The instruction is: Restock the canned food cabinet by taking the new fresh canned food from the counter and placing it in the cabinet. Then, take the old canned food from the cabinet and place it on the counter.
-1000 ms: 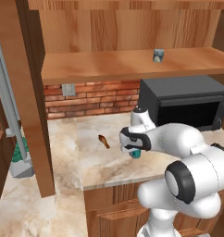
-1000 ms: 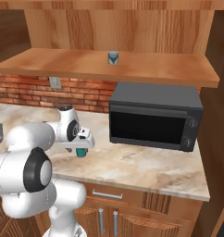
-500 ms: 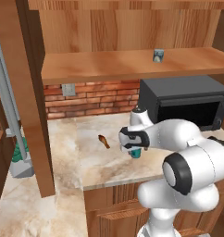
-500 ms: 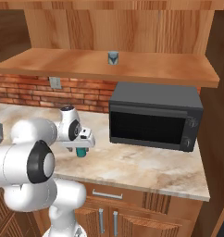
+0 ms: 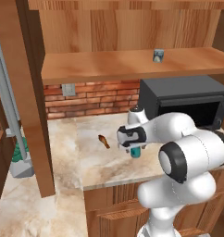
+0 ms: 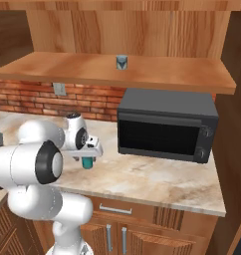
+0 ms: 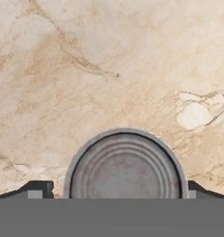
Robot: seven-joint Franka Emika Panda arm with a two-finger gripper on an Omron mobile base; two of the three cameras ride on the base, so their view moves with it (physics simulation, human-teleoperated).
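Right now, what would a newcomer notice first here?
The white arm bent low over the counter, its open gripper straddling a teal can from above. Next, the black microwave to the right, and a lone pale can on the cabinet shelf above it.

Simulated kitchen, warmly and evenly lit. Red brick backsplash (image 6: 38, 97) along the rear wall, with a grey outlet plate (image 5: 67, 89) set into it. Black microwave (image 6: 165, 124) parked against the bricks, under a wide wooden plank shelf. Wood-grain panelling (image 5: 127, 28) above and behind. Tall wooden upright (image 5: 33, 92) at the left, reaching down to the marbled stone. Below, wooden base doors with metal handles (image 6: 112, 209). Small brown object (image 5: 103, 141) lying on the stone.
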